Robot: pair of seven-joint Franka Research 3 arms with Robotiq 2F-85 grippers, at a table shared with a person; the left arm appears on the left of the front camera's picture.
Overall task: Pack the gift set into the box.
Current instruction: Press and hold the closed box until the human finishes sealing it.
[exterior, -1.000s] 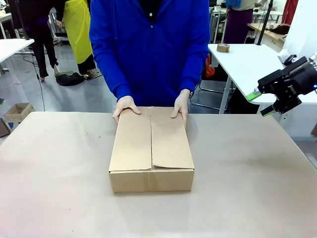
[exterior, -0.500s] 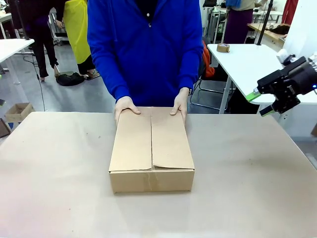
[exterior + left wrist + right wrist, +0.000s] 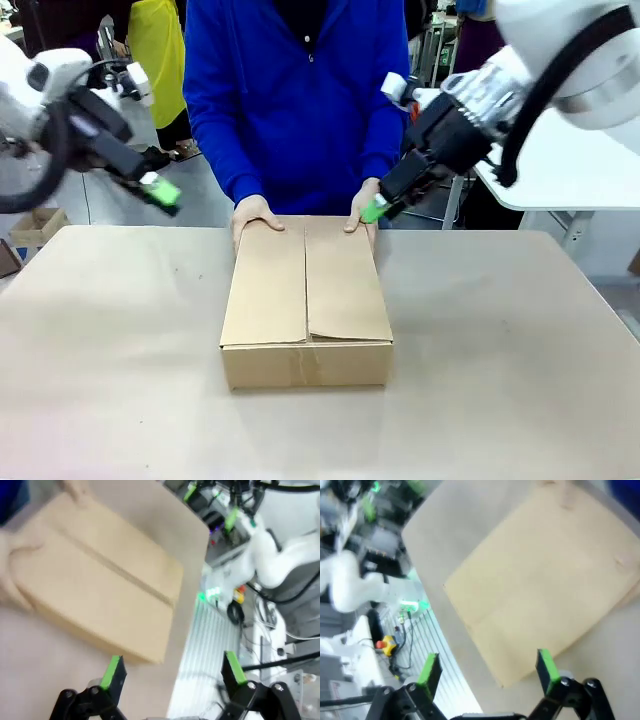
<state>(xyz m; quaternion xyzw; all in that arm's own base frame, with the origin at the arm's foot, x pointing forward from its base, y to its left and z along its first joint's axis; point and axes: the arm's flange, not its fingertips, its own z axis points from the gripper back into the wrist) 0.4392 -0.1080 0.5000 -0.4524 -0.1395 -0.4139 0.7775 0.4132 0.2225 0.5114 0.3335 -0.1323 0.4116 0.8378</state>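
Left tool (image 3: pixel 160 190) hangs in the air on the left, higher than the box (image 3: pixel 306 300) and well apart from it. On my left wrist camera its fingers stand wide apart with nothing between them, and the box lies blurred beyond them.

The box sits mid-worktop (image 3: pixel 100 330), its long side running away from me. Its top flaps are folded flat and meet along a seam down the middle, so I cannot see inside. A person in a blue top stands at the far edge, with one hand (image 3: pixel 255 215) on the box's far left corner and the other hand (image 3: pixel 364 212) on its far right corner.

Just beside that second hand I see the right tool (image 3: pixel 373 210), green pads angled down and to the left; I cannot tell whether it touches hand or box. My right wrist camera shows its fingers spread wide too, holding nothing, with the box top beyond them.
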